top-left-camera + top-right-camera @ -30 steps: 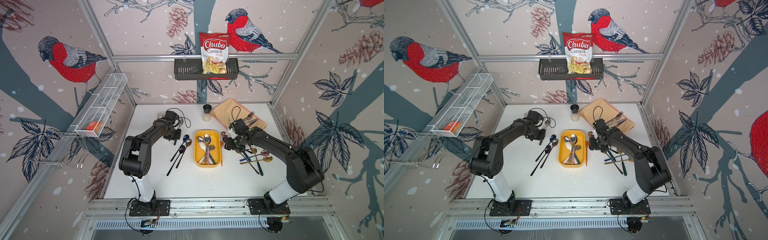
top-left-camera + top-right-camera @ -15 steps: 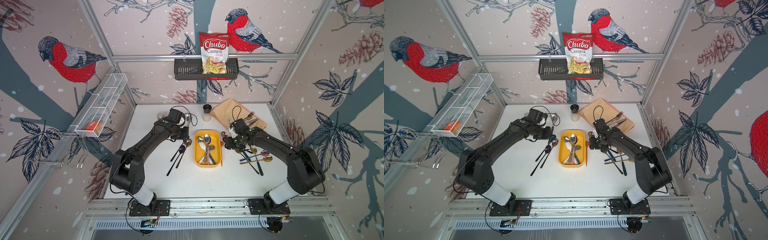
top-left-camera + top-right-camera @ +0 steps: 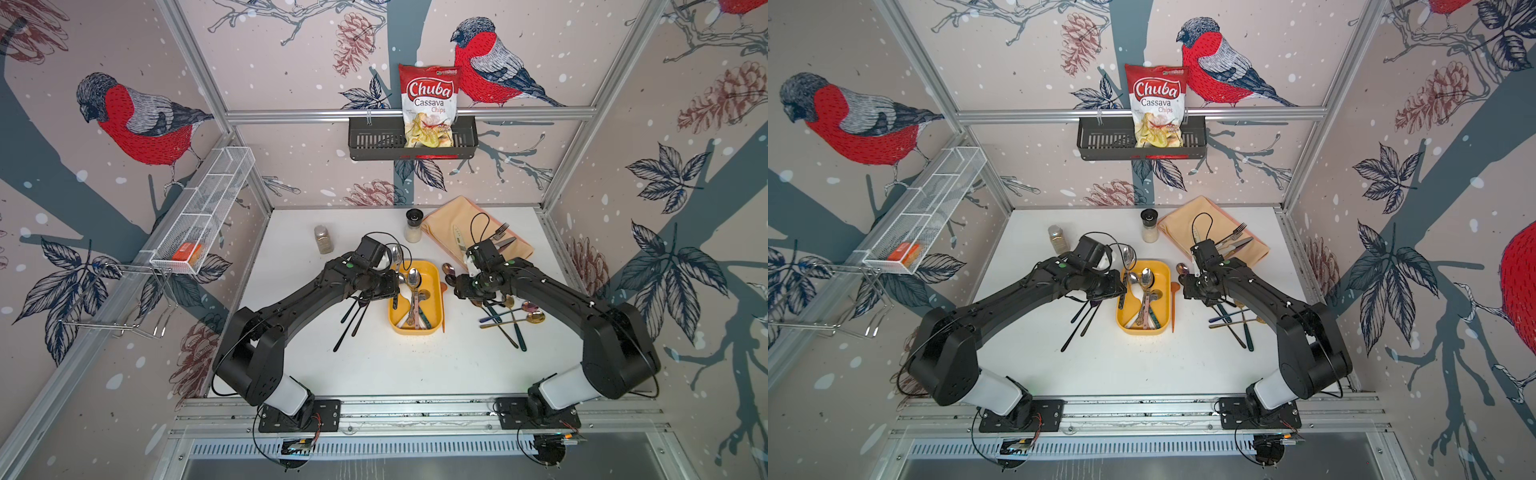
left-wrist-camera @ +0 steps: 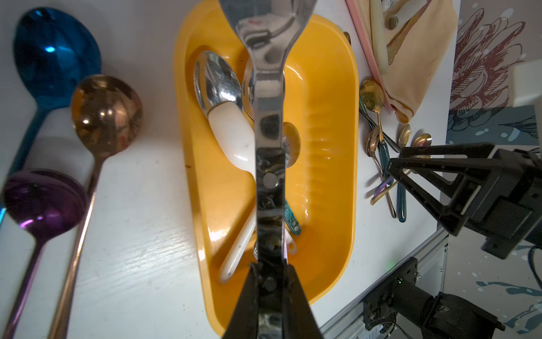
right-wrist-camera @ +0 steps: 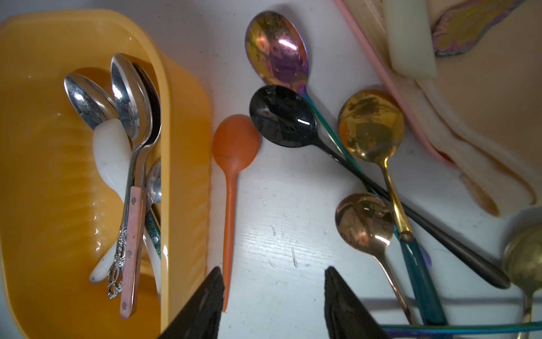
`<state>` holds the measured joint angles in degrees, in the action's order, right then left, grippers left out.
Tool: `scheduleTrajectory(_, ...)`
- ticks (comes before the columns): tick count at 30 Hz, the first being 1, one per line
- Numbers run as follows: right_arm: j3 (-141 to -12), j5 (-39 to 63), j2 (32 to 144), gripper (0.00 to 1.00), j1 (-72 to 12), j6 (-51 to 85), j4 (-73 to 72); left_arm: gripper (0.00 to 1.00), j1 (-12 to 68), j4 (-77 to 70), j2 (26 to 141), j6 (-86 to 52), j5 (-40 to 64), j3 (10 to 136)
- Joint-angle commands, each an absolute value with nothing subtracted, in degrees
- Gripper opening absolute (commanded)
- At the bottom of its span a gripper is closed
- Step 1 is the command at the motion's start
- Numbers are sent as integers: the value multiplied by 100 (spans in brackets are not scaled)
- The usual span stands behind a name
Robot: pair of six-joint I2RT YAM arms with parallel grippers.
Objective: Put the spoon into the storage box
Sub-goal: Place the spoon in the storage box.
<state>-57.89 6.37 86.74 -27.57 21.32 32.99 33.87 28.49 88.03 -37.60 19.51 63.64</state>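
Steel spoon [image 4: 268,132], handle pinched by left gripper [image 4: 269,278], hangs over 9 o'clock rim of storage box [image 3: 434,299]. Its long axis runs 12–6, bowl toward 12. Half a second earlier it hung farther toward 9. Right gripper [image 5: 272,273] fingers spread.

Left arm [image 3: 291,309] & right arm [image 3: 569,293] are matte black w/ boxy links and fat round joints. Each stands on a white cylindrical base seg. [image 3: 286,395] atop a black plate [image 3: 328,415] w/ screws. Thin black cables [image 3: 471,227] loop at the wrists, a small green dot [image 3: 350,264], prob. an LED, sits near each, and the right gripper [image 5: 272,281] has fingers [image 5: 346,305] shaped as black ribbed wedges.
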Motion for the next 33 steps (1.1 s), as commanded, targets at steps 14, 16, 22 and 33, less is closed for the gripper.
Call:
scheduleTrajectory(14,-5607,608,8534,56,-2715,2189,3163,3,3859,1842,9357,-4609,2030,5984)
scheduleTrajectory(16,-5594,624,8535,56,-2707,2197,3146,3,3875,1764,9423,-4638,2058,5946)
scheduleTrajectory(22,-5573,650,8556,56,-2706,2203,3123,3,3902,1709,9696,-4650,2160,5945)
scheduleTrajectory(33,-5539,646,8547,56,-2707,2207,3118,11,3937,1712,9992,-4641,2307,6026)
